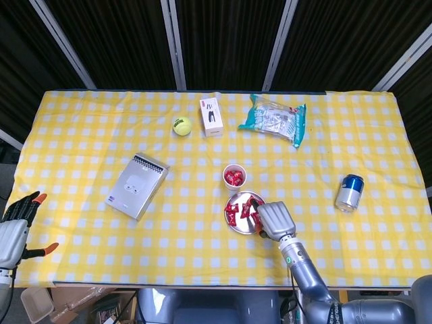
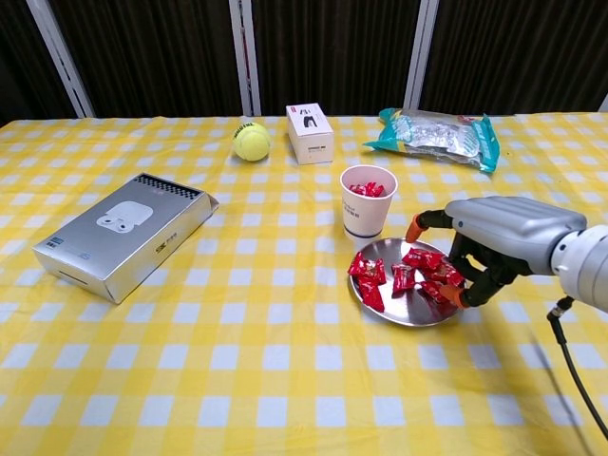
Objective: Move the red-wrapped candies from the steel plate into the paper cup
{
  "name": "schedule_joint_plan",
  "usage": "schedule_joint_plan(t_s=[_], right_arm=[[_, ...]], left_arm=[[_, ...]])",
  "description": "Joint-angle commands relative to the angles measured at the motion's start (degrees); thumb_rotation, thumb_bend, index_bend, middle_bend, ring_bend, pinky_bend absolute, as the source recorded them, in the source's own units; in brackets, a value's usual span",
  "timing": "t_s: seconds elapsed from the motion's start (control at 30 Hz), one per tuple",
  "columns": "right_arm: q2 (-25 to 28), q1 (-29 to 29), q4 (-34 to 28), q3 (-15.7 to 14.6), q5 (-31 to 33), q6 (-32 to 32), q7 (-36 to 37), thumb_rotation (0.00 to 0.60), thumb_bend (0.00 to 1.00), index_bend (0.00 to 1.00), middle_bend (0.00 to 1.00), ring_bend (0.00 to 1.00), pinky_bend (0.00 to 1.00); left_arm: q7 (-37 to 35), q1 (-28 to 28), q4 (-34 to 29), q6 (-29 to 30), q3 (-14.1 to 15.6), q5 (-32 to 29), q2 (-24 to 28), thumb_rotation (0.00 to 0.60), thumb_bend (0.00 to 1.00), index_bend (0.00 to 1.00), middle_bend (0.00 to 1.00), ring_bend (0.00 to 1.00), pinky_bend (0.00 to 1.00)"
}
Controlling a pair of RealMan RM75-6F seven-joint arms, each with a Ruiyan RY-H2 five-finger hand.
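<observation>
Yellow-check tablecloth (image 1: 81,121) covers the whole table, dark slatted wall behind with pale uprights.

Right hand (image 2: 484,252) sits over the right edge of the steel plate (image 2: 380,309), fingers curled down toward the red-wrapped candies (image 2: 404,274). One orange fingertip is down among the right-side candies, the index finger out toward the cup. Cannot tell whether a candy is actually pinched — the palm hides the contact in both views. Left hand (image 1: 15,229) is at the near left table corner, well apart from everything, fingers spread, holding nothing.

Silver box (image 1: 138,185) lies left of centre; snack bag (image 1: 273,119), white carton (image 1: 211,116) and tennis ball (image 1: 181,125) sit along the far side; soda can (image 1: 349,192) stands to the right.

Paper cup (image 2: 368,199) stands upright just beyond the plate, nearly touching its far rim, with some red candies already in it. Many are left on the plate, in a loose pile across the middle and right.

Step in hand looks like a pick. To do it well: single out one wrapper at the pile edge, close thumb and finger on the crimped end, lift straight up — dragging could slide the light plate or knock the cup, which looks easy to tip.
</observation>
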Motion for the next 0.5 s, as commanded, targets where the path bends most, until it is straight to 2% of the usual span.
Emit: schedule_joint_plan(t_s=[0.03,0.27,0.5], right_arm=[[-0.79,0.25,1.17,0.52,1.42,-0.69,-0.36,0.600,0.41,0.23,0.82,0.89,1.00],[-2.03,0.56,3.45,0.99,3.51,-1.75,-0.97,0.600,0.38,0.15,0.82,0.89,1.00],[-2.71,0.79,4.91,1.55,4.76,-2.41,-1.13,0.600,0.38,0.15,0.82,0.89,1.00]], left_arm=[[-0.04,-0.02,-0.01,-0.11,0.00,-0.08,0.05,0.600,0.00,0.00,0.00,0.00,0.00],[-0.16,-0.10,-0.08,-0.38,0.03,-0.15,0.18,0.600,0.00,0.00,0.00,0.00,0.00],[-0.05,-0.16,-0.23,-0.57,0.00,-0.35,0.23,0.600,0.00,0.00,0.00,0.00,0.00]])
